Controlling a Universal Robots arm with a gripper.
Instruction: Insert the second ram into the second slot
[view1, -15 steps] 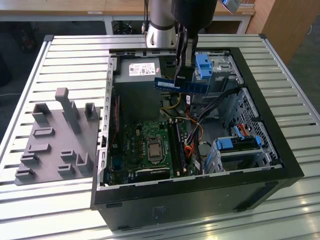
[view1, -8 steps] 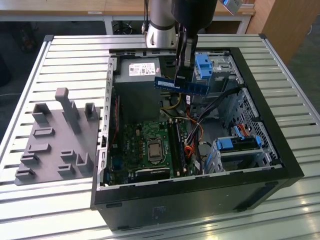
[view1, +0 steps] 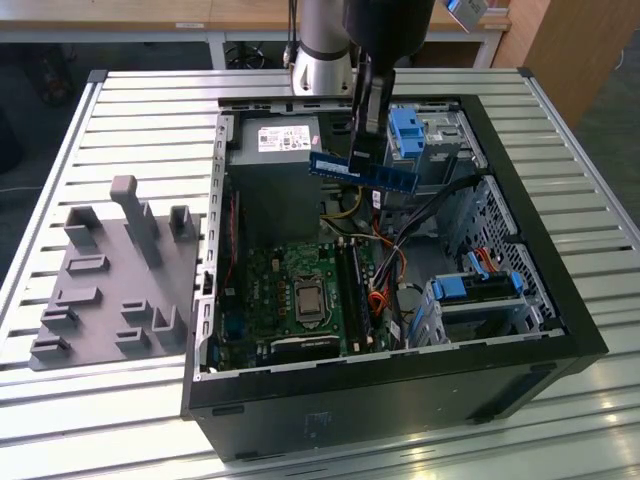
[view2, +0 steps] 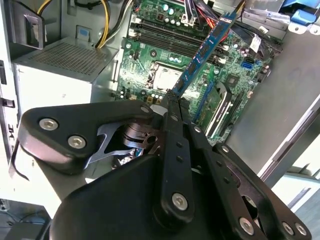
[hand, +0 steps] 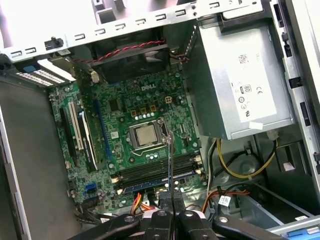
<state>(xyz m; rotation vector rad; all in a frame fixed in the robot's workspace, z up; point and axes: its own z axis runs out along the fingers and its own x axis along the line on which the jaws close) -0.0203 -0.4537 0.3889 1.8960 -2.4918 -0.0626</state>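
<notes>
While the second ram (view1: 362, 172) hangs in the upper middle of the exterior view, it sits well above the open computer case (view1: 400, 400) and touches nothing inside. Its blue board lies nearly level, dipping a little toward the exterior view's right, with one flat face toward the camera. The gripper (view1: 362, 150) comes down from the top of the frame and pinches the stick, its fingers pressed onto the board's flat faces. In the second wrist view the stick runs away from the fingertips (view2: 172, 115) over the board below.

The memory slots (view1: 355, 295) lie lower in the frame, right of centre on the motherboard (view1: 280, 275), just beside the processor socket (view1: 305, 300). They run from the far side toward the near edge. As I judge it, the stick stands crosswise to them, so this is the carry stage and seating has not yet begun.

Doing this step well means turning the stick until its length follows the slot, keeping it upright on edge, centring it over the slot, and lowering it straight and slowly before any push. Cables (view1: 395, 235) cross the case just right of the slots, and the power supply (view1: 280, 165) stands at the upper left; both need clearance. I cannot tell for sure which slot is the second.
</notes>
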